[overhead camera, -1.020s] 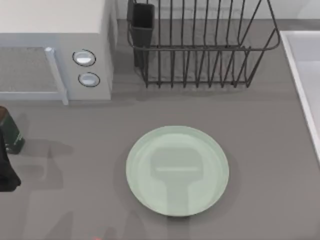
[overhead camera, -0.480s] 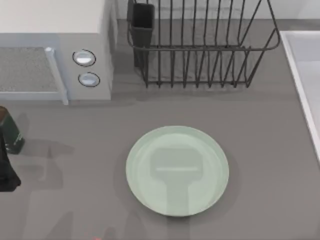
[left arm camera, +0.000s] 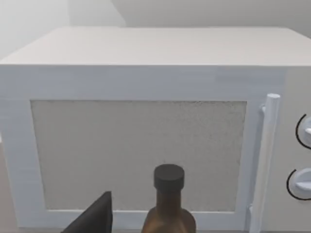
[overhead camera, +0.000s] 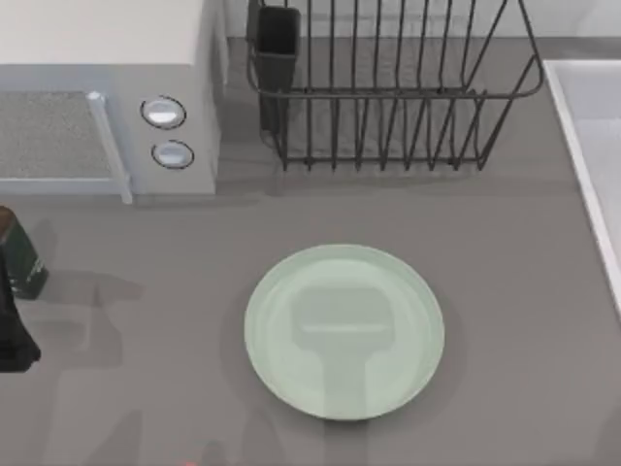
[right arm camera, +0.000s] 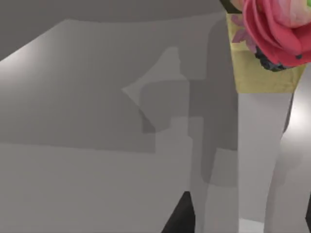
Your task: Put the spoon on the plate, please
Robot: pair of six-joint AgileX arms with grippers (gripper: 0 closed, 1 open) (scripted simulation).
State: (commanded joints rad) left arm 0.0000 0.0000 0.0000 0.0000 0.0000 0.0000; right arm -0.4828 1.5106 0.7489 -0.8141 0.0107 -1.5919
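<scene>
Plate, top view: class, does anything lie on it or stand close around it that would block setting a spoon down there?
Nothing visible does. The plate is bare apart from a shadow, with nothing touching its rim. The microwave and dish rack stand well beyond it; the bottle is at the left edge of the table.

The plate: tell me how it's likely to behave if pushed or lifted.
The plate looks glossy, so it would probably slide across the table rather than tip. It lies flat and wide, so rolling seems unlikely. Its shallow rim gives little to grip; it may be slippery.
</scene>
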